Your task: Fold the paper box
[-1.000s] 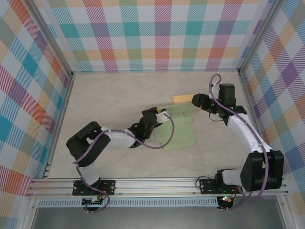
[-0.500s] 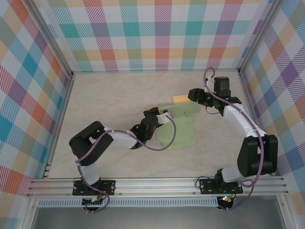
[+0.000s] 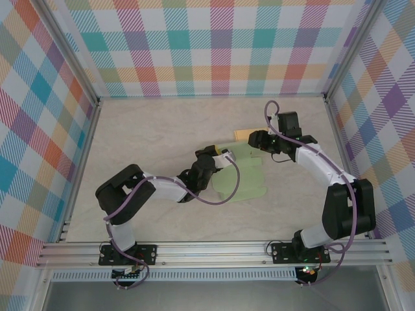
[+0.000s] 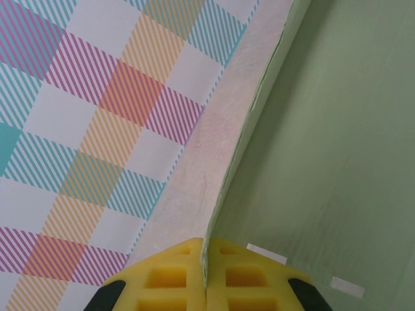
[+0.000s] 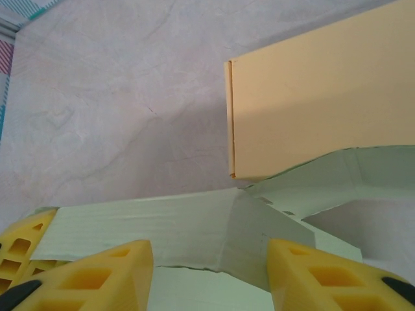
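Observation:
The paper box is a pale green sheet (image 3: pixel 243 178), partly folded, with a tan panel (image 3: pixel 245 135) at its far edge. My left gripper (image 3: pixel 220 157) is shut on the thin edge of a raised green flap (image 4: pixel 324 129), with the yellow pads (image 4: pixel 175 278) pressed flat together on it. My right gripper (image 5: pixel 211 253) is open above the far end of the box, its yellow fingers (image 5: pixel 324 275) either side of a creased green flap (image 5: pixel 188 227) and apart from it. The tan panel (image 5: pixel 311 110) lies just beyond.
The box lies near the middle of a beige tabletop (image 3: pixel 149 136). Checkered walls (image 3: pixel 207 45) close the back and both sides, and a metal rail (image 3: pixel 214 253) runs along the near edge. Bare tabletop (image 5: pixel 117 97) stretches left of the tan panel.
My right gripper has swung a little left, still above the box's far right end, and its jaws have narrowed slightly. The green sheet has shifted a little. My left gripper keeps its grip.

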`<state>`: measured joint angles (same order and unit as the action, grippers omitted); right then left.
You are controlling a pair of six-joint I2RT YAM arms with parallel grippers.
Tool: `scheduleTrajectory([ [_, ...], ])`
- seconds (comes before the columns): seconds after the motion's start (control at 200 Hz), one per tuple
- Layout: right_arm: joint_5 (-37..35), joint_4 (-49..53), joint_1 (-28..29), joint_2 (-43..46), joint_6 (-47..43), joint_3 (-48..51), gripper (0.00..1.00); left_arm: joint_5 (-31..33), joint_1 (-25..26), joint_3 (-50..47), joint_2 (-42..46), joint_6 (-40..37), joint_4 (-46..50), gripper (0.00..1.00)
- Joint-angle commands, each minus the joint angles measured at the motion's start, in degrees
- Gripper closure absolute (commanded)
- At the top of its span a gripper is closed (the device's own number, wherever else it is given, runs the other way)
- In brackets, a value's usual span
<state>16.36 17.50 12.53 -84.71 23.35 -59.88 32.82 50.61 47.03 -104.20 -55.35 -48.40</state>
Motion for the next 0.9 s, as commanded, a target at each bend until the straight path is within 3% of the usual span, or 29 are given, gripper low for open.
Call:
scheduleTrajectory([
  [0.0,-1.51,1.56,0.3,-0.61,1.12,0.11,0.5,0.95,1.07,0.36,-0.63,0.24,-2.9,1.0],
  [0.32,7.76,-6.7,0.55,-2.83,8.9,0.42,0.44,2.17,2.55,0.51,-3.05,-2.95,-6.53,1.0],
  [0.4,7.46,-7.12,1.07,-2.99,9.82,0.2,0.48,2.53,3.0,0.73,-3.63,-3.79,-7.48,1.0],
  [0.57,5.95,-6.51,1.81,-2.08,10.41,1.13,0.68,2.65,3.18,1.02,-3.64,-3.28,-8.46,1.0],
  [0.625,4.78,-5.78,1.79,-1.38,10.21,1.66,0.69,2.45,3.23,0.94,-3.49,-3.21,-8.63,1.0],
  [0.7,3.09,-4.08,1.79,-0.06,9.36,2.21,0.67,2.18,3.18,0.9,-3.33,-3.42,-8.64,1.0],
  [0.895,-3.29,2.38,1.46,6.81,6.5,4.24,0.51,2.21,3.18,0.67,-3.34,-5.35,-7.68,1.0],
])
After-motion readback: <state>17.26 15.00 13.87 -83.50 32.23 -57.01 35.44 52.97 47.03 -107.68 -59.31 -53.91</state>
